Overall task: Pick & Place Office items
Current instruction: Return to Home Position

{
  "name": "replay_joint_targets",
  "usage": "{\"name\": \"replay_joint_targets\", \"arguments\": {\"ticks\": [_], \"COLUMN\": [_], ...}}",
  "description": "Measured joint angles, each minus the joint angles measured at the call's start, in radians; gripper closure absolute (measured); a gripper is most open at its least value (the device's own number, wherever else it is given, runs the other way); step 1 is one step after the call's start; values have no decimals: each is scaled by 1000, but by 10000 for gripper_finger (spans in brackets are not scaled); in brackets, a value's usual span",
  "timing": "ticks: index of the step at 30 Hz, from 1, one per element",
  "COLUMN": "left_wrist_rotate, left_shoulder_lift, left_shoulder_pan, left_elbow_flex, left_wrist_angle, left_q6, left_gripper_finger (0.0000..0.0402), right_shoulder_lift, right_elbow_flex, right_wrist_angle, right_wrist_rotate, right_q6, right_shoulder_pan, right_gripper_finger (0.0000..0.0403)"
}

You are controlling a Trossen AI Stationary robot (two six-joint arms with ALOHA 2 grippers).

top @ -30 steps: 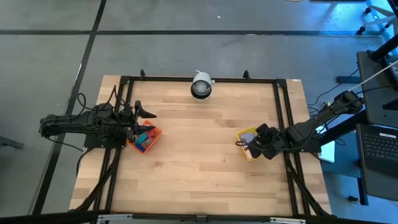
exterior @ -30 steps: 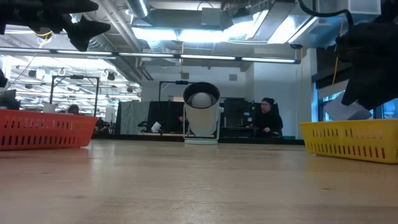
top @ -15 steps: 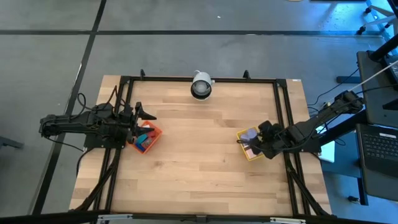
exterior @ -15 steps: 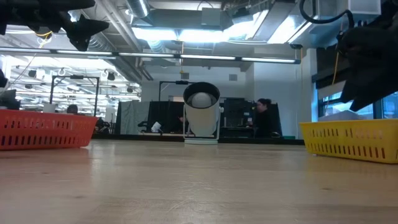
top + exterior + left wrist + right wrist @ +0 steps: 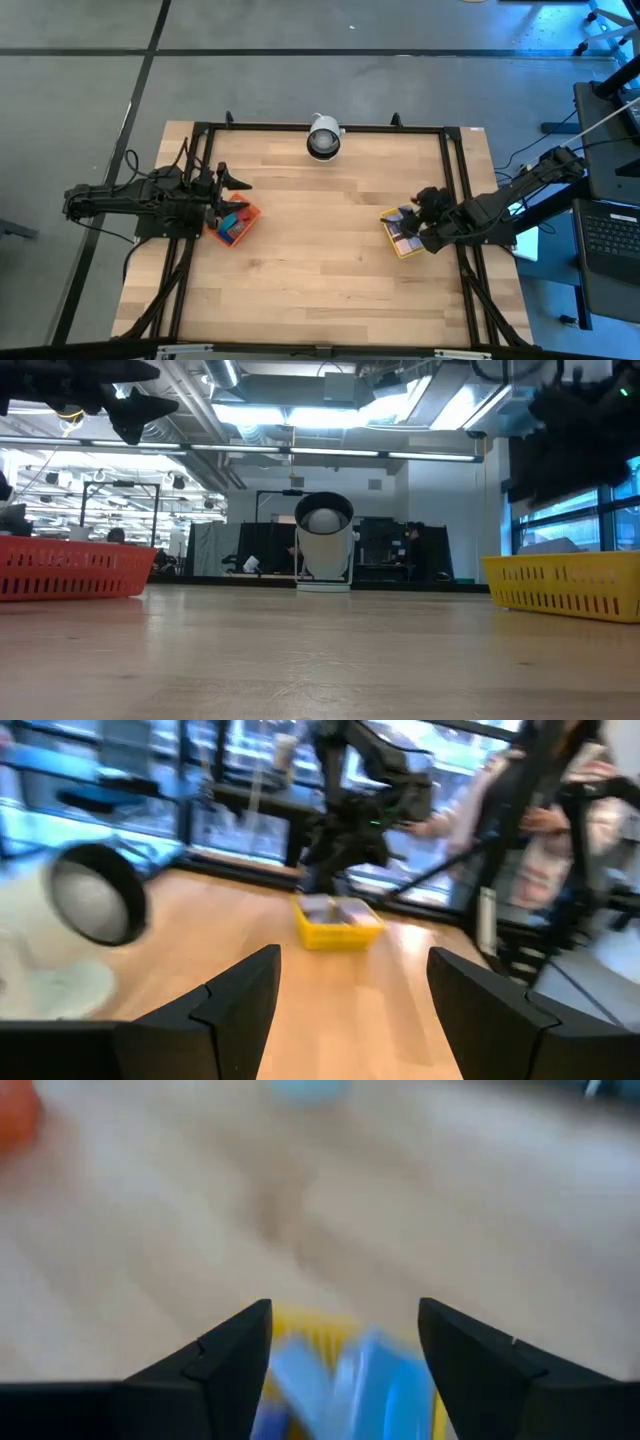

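Several small coloured office items [image 5: 232, 224] lie in the orange tray [image 5: 250, 212] at the table's left. More items, lavender and blue [image 5: 403, 222], lie in the yellow tray [image 5: 386, 224] at the right. My left gripper [image 5: 235, 178] hangs open just far of the orange tray, with nothing between its fingers [image 5: 350, 955]. My right gripper [image 5: 427, 197] is open above the far side of the yellow tray. Its wrist view looks down between the empty fingers [image 5: 345, 1305] on the tray's blurred items [image 5: 340, 1380]. In the low view it hangs well above the yellow tray [image 5: 560, 585].
A white round device [image 5: 322, 137] stands at the middle of the far edge. Black frame rails [image 5: 455, 180] run along the table's sides. Bare wood [image 5: 320, 240] lies between the two trays. A person [image 5: 560, 820] stands beyond the table's right side.
My right gripper has risen from low over the yellow tray and moved a little toward the far edge. A pale item that showed under it a second ago now lies in the tray. My left arm has kept still.
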Motion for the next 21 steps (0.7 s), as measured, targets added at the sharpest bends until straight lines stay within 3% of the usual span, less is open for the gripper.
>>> {"name": "replay_joint_targets", "arguments": {"ticks": [4,6,14,17,21], "left_wrist_rotate": [-89,-98,-121,-127,-133], "left_shoulder_lift": [-2,-7,-22,-47,-82], "left_shoulder_pan": [0,0,0,0,0], "left_elbow_flex": [4,26,147,153,152], "left_wrist_angle": [48,47,-139,-122,-132], "left_q6": [80,115,216,220,221], "left_gripper_finger": [153,153,153,153,153], "right_shoulder_lift": [-10,-24,-109,-163,-246], "right_elbow_flex": [90,148,341,371,372], "right_wrist_angle": [0,3,39,56,76], "right_wrist_rotate": [225,279,270,338,346], "right_q6": [-158,-267,-724,-838,-930], "right_shoulder_pan": [-2,1,107,171,246], "right_gripper_finger": [185,212,315,335,341]}}
